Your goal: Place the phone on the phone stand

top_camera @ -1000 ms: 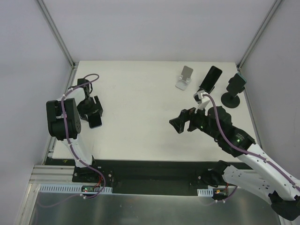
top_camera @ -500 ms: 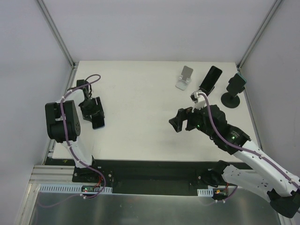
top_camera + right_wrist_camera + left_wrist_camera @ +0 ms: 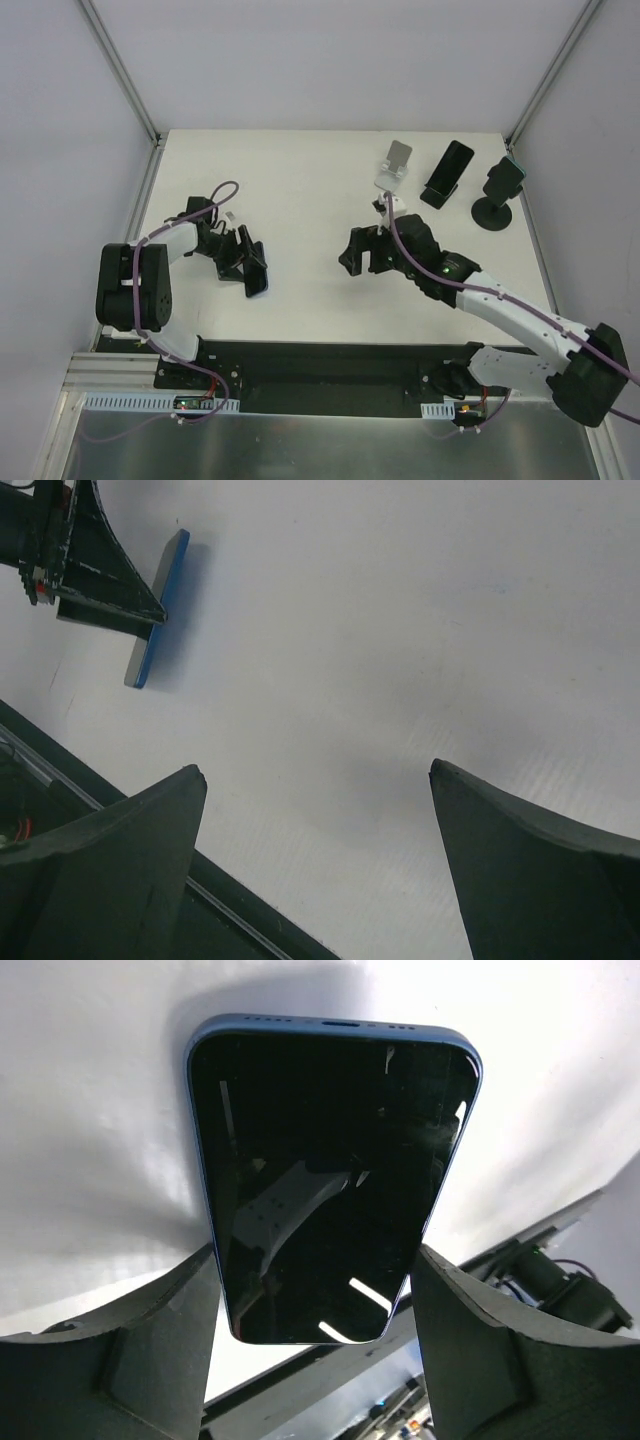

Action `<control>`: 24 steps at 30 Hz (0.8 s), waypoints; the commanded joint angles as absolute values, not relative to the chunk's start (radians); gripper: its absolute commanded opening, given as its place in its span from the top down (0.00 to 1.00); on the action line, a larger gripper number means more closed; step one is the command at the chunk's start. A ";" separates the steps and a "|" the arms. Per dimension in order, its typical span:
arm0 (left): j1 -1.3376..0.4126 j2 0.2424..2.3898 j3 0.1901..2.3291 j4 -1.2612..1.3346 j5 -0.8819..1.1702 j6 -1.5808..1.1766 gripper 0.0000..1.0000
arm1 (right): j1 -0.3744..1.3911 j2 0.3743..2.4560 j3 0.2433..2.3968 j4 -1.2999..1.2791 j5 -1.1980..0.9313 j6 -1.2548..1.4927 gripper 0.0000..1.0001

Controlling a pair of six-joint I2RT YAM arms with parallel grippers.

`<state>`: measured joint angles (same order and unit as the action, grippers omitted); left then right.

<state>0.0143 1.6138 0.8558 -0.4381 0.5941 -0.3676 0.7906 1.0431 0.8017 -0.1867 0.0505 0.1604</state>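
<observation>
Grabbed phone [image 3: 257, 275], hadn't docked it
Clenched in left gripper [image 3: 315, 1260], right gripper [image 3: 315, 768] released, phone stand [image 3: 398, 160] empty at far edge.

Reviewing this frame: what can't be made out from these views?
1. Top view: whether the phone touches the table. The contact is hidden under the left gripper.
2. Top view: the lip of the white phone stand, too small.
3. Both wrist views: the stand, outside the frame edges.
</observation>
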 commanded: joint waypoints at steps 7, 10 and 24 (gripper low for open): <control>-0.103 1.405 0.620 -0.118 0.715 -0.753 1.00 | 0.922 1.454 0.857 0.239 -0.057 0.265 0.04; -0.124 1.341 0.559 -0.005 0.712 -0.870 1.00 | 0.951 1.552 0.884 0.297 -0.034 0.293 0.04; -0.167 1.238 0.457 0.259 0.724 -1.114 1.00 | 1.015 1.645 0.851 0.495 0.096 0.348 0.15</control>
<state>-0.1577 1.2613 0.4572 0.1299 0.6823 -1.0367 0.9783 1.6844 0.8478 0.3748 0.0013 0.3264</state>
